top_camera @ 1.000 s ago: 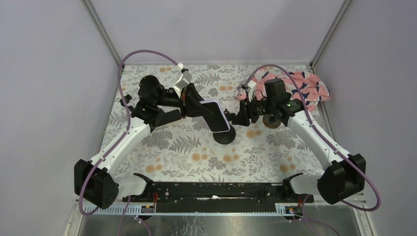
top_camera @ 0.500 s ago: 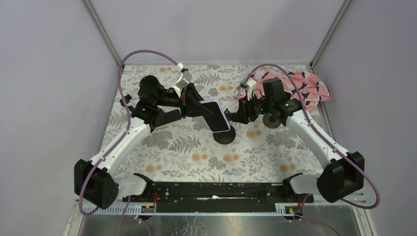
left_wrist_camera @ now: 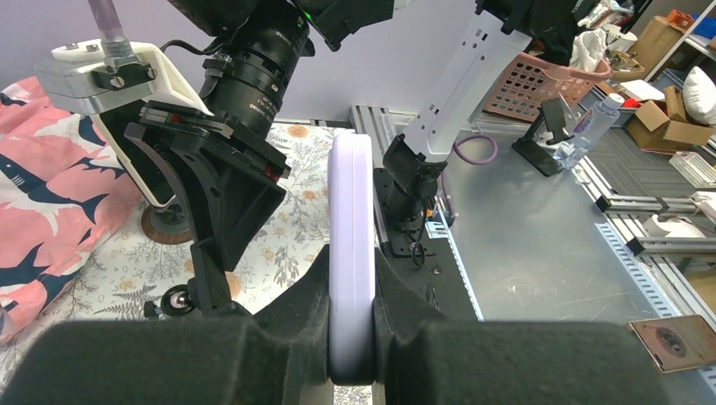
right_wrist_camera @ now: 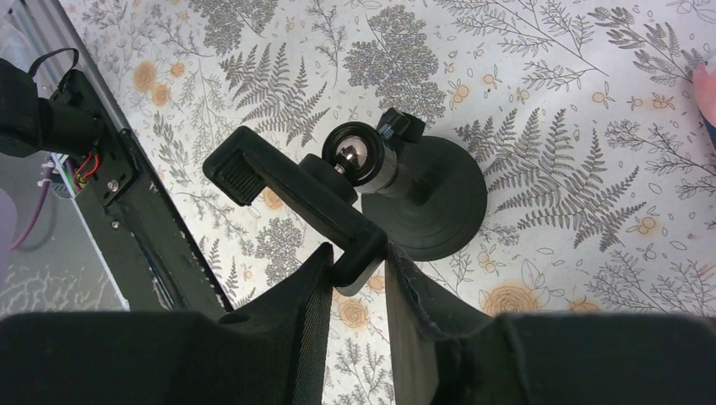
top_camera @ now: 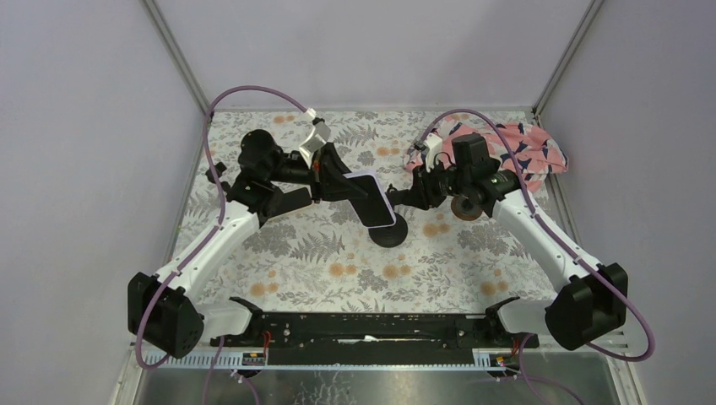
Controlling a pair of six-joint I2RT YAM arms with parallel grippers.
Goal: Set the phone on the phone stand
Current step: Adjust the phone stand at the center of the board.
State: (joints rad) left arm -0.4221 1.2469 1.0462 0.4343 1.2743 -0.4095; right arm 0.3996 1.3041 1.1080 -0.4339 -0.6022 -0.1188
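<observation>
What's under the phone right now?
From above, the phone stand's round base shows beneath the phone; the phone hides most of the stand's clamp arm in that view.

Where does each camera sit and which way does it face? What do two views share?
Top external: above, behind the bases, facing down on the table; left arm and right arm show.
Left wrist: on the left gripper, facing along the held phone toward the right arm; own fingers show.
Right wrist: on the right gripper, facing down on the phone stand; own fingers pinch its clamp.
Shared: top view also shows phone, stand.
</observation>
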